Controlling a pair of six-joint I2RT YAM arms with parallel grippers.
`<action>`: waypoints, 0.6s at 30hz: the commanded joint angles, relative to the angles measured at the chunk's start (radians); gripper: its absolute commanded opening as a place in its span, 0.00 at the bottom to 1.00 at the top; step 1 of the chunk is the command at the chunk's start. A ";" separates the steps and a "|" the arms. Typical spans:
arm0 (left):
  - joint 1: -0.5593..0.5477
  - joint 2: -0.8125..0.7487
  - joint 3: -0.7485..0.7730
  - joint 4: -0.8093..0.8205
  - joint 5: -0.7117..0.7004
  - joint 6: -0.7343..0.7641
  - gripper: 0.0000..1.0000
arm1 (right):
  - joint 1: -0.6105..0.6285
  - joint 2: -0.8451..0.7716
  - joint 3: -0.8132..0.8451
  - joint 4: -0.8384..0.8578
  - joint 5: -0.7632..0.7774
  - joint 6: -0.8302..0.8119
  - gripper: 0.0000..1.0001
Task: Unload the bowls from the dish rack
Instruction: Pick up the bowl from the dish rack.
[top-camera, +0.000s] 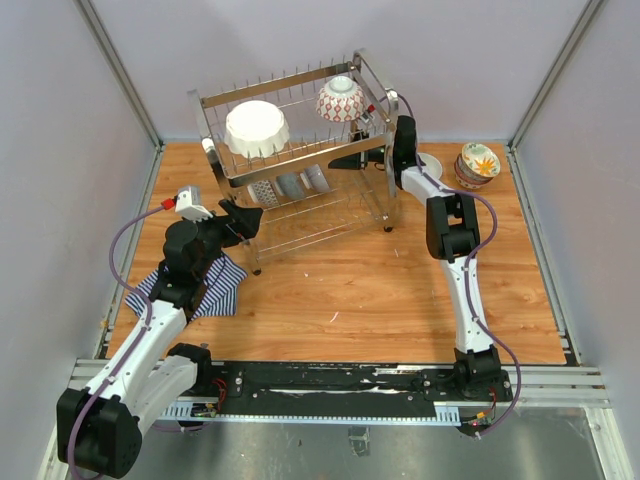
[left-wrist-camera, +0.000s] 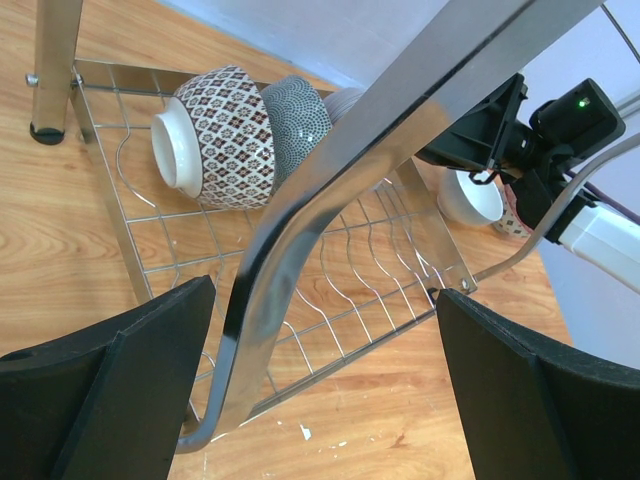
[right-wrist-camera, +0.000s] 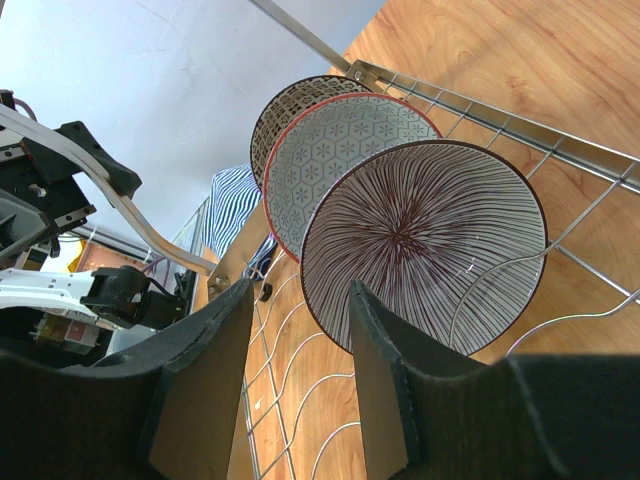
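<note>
The left end effector (left-wrist-camera: 325, 340), jaws wide apart, straddled the dish rack (left-wrist-camera: 330, 200) handle, likely to steady it. The right end effector (right-wrist-camera: 300, 360), half apart, approached the striped bowl (right-wrist-camera: 425, 250) standing on edge in the lower tier.

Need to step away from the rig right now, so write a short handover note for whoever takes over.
Left gripper: open, astride the dish rack end bar, holding nothing.
Right gripper: partly open in the lower tier, at the rim of the striped bowl; no grip visible.
Done: floral bowl on the table right of the rack.
Left: white scalloped bowl and red lattice bowl on the top tier; three bowls on edge below, the striped one included.
</note>
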 joint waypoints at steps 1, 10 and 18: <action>-0.008 0.000 -0.007 0.038 0.002 0.008 0.98 | 0.032 0.022 0.004 0.031 -0.026 0.011 0.44; -0.009 0.003 -0.007 0.040 0.002 0.008 0.98 | 0.035 0.022 0.007 0.031 -0.022 0.011 0.44; -0.009 0.001 -0.005 0.037 0.000 0.010 0.98 | 0.032 0.014 0.002 0.037 -0.012 0.011 0.44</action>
